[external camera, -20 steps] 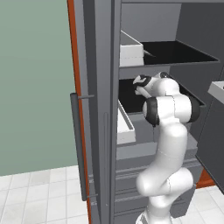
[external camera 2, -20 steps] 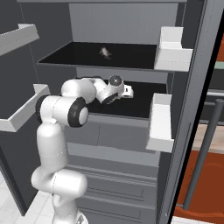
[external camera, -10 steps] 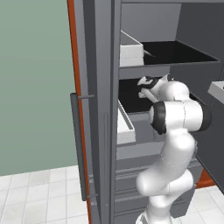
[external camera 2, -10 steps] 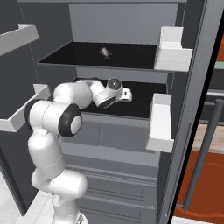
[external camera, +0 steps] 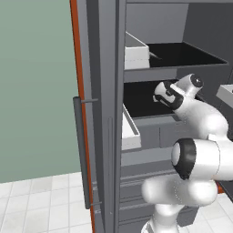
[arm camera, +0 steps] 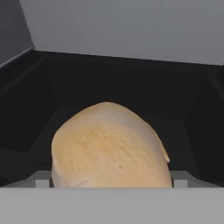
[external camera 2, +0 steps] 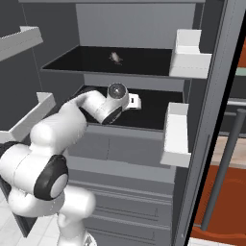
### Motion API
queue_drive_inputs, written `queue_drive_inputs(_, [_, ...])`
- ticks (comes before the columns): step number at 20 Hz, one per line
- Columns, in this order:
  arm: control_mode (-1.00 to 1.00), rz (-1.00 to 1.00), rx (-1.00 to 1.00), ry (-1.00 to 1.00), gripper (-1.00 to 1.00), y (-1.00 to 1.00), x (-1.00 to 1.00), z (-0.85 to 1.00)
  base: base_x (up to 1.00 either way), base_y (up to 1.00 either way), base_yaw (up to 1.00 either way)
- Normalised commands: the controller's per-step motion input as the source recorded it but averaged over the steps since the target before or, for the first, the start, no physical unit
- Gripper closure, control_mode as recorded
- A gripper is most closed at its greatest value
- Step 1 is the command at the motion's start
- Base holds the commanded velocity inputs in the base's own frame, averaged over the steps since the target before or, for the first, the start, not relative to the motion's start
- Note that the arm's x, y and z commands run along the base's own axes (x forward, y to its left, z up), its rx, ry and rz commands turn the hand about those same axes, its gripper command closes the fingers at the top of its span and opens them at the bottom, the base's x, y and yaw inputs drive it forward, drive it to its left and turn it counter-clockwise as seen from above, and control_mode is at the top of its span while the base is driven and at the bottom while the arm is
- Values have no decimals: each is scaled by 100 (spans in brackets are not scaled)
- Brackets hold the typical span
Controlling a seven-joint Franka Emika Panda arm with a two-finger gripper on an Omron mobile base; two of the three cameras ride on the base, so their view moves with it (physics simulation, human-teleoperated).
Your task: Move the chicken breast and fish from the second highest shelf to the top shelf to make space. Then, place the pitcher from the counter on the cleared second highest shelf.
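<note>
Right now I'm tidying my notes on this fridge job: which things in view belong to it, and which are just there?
Part of the job:
- chicken breast
- fish
- top shelf
- second highest shelf

Just there:
- white door bins
- lower fridge drawers

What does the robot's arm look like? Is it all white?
Mostly white. The arm is made of fat, rounded, glossy white sections with dark grey-black bands and round caps at the joints. The gripper end is white with dark parts. No cables are visible.
</note>
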Motion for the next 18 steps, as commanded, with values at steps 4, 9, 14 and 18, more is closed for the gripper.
queue_drive_inputs(4, [-100, 2, -6, 0, 100, 1, -100, 100, 0, 0, 0])
queue_drive_inputs(9, [-100, 1, -6, -3, 100, 0, -100, 83, 0, 0, 0])
queue_drive_inputs(14, [-100, 0, -2, -14, 100, 0, -99, 81, 0, 0, 0])
queue_drive_inputs(18, [-100, 0, 0, -20, 100, -2, -73, 88, 0, 0, 0])
